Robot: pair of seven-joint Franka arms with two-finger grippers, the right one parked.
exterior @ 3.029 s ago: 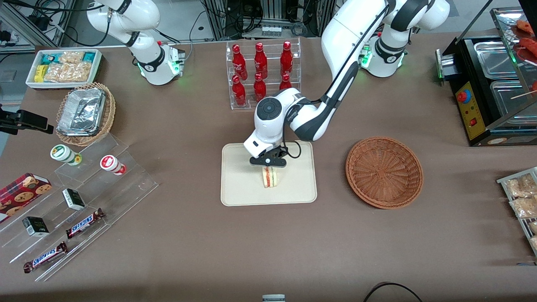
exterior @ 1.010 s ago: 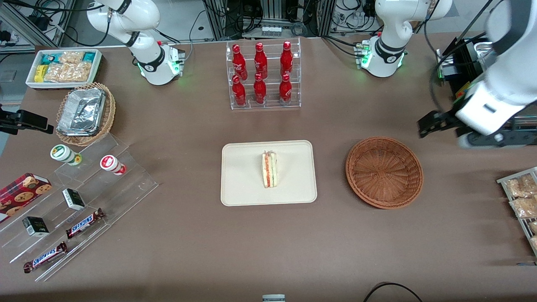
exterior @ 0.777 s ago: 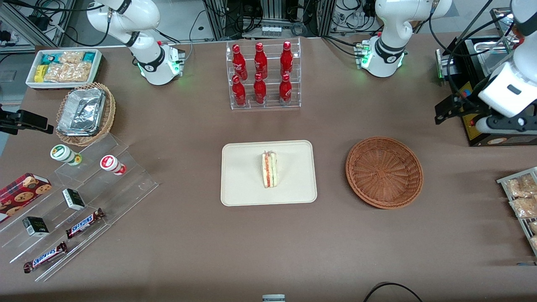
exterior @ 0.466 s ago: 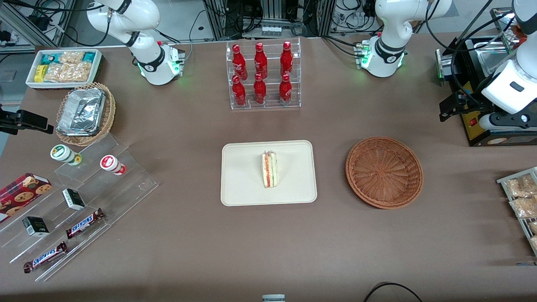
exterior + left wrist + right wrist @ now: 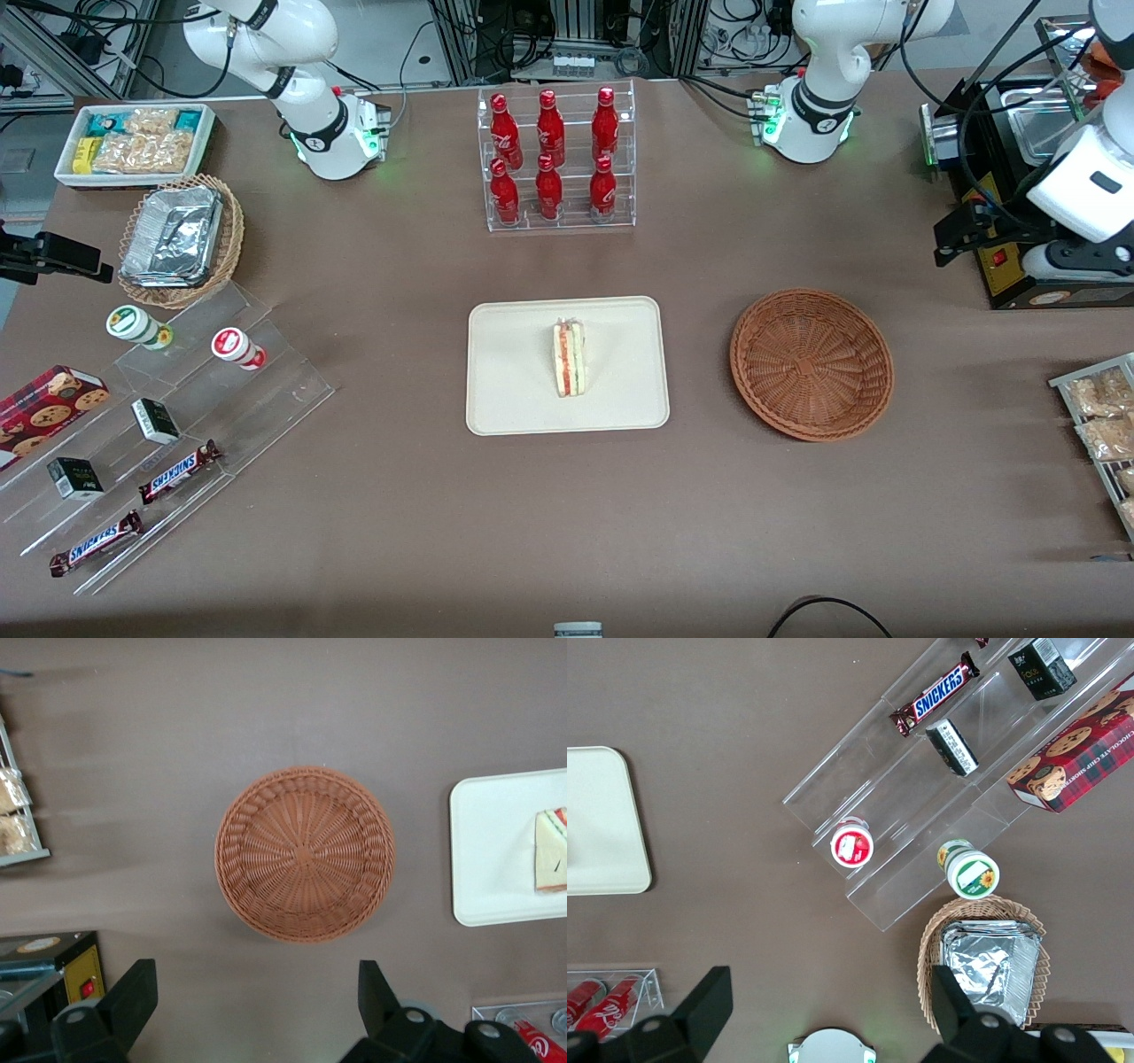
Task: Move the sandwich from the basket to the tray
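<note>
The sandwich (image 5: 568, 359) lies on the cream tray (image 5: 514, 381), near its middle, standing on its edge with the layered filling up. The reddish-brown wicker basket (image 5: 811, 363) sits beside the tray toward the working arm's end and holds nothing. My left gripper (image 5: 957, 232) hangs high over the table near the black machine, well away from both, open and empty. In the left wrist view the open gripper (image 5: 255, 1001) looks down on the basket (image 5: 304, 853), the tray (image 5: 492, 850) and the sandwich (image 5: 551, 850).
A rack of red bottles (image 5: 554, 159) stands farther from the camera than the tray. A black food machine (image 5: 1028, 204) and a rack of snack packets (image 5: 1099, 416) sit at the working arm's end. A foil-filled tan basket (image 5: 182, 239) and an acrylic display (image 5: 168, 416) sit toward the parked arm's end.
The gripper let go of the sandwich on the tray, rose and swung away to the working arm's end of the table. Over the last half second it has barely drifted.
</note>
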